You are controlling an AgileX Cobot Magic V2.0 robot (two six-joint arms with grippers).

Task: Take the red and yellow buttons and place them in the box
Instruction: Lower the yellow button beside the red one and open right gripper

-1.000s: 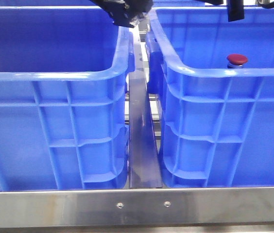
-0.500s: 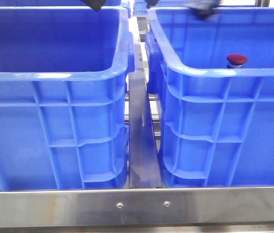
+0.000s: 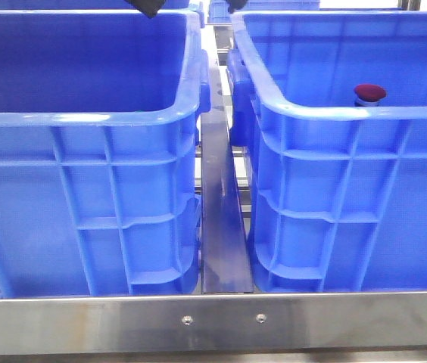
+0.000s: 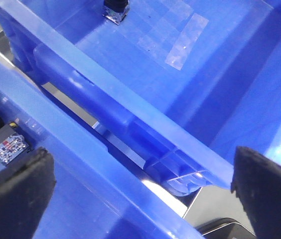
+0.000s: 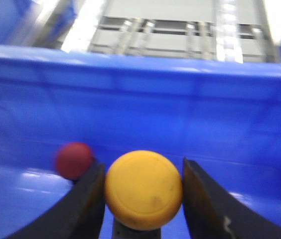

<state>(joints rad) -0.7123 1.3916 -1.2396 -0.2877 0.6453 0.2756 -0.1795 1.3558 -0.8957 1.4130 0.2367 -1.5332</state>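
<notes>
right gripper clamped on yellow button, view blurred | left gripper spread, empty | risk: button probably slips, or strikes red button in right box

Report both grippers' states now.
Left gripper: open, empty, above the crate walls.
Right gripper: shut on the yellow button.
</notes>
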